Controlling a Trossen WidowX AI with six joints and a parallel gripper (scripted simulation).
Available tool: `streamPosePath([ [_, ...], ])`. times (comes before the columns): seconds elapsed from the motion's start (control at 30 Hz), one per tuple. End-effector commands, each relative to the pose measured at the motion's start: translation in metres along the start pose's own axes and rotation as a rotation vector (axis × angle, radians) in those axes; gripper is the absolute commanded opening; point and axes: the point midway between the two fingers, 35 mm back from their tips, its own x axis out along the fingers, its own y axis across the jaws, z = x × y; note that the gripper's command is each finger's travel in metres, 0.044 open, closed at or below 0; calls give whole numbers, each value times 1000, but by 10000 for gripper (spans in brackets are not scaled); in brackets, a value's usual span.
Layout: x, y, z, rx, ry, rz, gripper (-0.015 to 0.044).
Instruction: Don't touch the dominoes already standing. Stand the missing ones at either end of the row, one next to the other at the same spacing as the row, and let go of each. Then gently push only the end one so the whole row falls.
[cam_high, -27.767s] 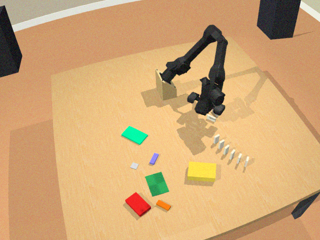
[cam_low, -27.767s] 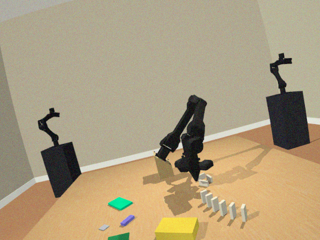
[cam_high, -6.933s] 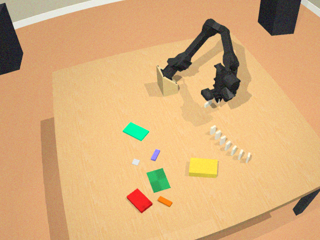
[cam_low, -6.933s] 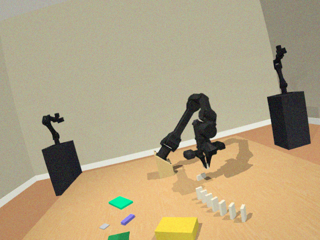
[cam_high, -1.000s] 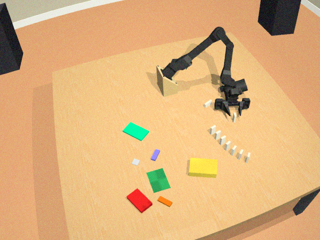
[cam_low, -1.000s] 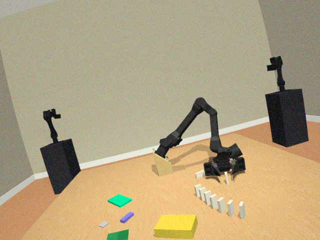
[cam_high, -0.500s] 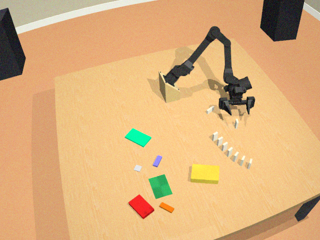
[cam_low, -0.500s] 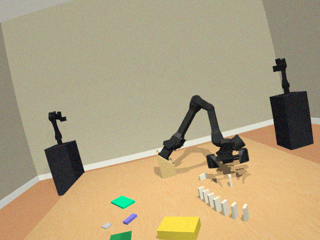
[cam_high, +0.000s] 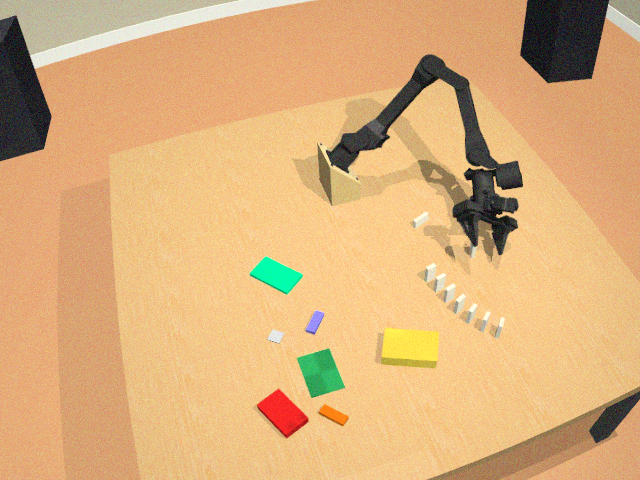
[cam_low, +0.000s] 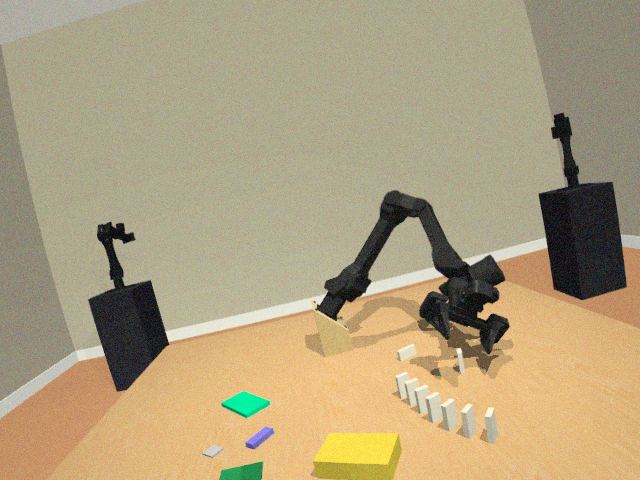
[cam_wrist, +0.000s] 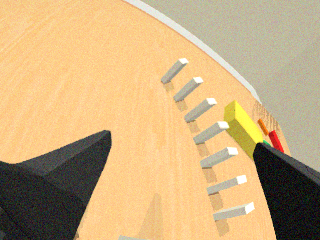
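Note:
Several white dominoes stand in a slightly curved row, with one end domino (cam_high: 430, 272) (cam_low: 402, 385) nearer the arm base and the other end domino (cam_high: 499, 328) (cam_low: 491, 425) farthest from it. Another white domino (cam_high: 473, 251) (cam_low: 460, 361) stands upright by itself, apart from the row on the arm's side; only a sliver shows at the bottom edge of the wrist view. A further white domino (cam_high: 420, 220) (cam_low: 406, 352) lies on its long side. My gripper (cam_high: 487, 248) (cam_low: 468, 345) (cam_wrist: 187, 144) is wide open and empty, above and close to the lone standing domino.
A yellow block (cam_high: 409, 347) (cam_low: 356, 449) (cam_wrist: 242, 128) lies beside the row. Farther off lie a teal plate (cam_high: 276, 274) (cam_low: 245, 404), a purple block (cam_high: 314, 322) (cam_low: 260, 437), a grey tile (cam_high: 276, 336), a green patterned square (cam_high: 320, 373), a red block (cam_high: 282, 412) and an orange block (cam_high: 333, 414).

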Motion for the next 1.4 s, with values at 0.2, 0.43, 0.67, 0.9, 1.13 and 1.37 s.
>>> streamPosePath([
  [0.2,7,-19,21,-698,394,431,440],
  [0.43,-10,-36,2,-881,545,795,440],
  [0.67,-43,-34,8,-886,528,1126,440],
  [0.9,-43,-34,8,-886,528,1126,440],
  [1.13,-26,-12,-23,-887,528,1127,440],
  [1.37,-19,2,-41,-884,526,1129,440],
])
